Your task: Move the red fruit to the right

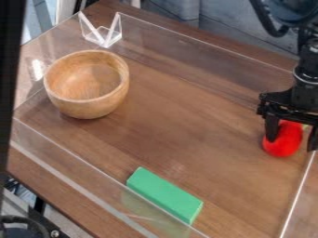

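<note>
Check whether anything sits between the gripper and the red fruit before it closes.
Nothing visible does. The open gripper hangs directly over the red fruit, fingers on either side of its top. The wooden bowl and green block lie far off to the picture's left.

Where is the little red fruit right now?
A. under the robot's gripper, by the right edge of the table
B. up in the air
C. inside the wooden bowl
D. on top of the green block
A: the red fruit sits on the table at its right edge, directly below the open gripper.
</note>
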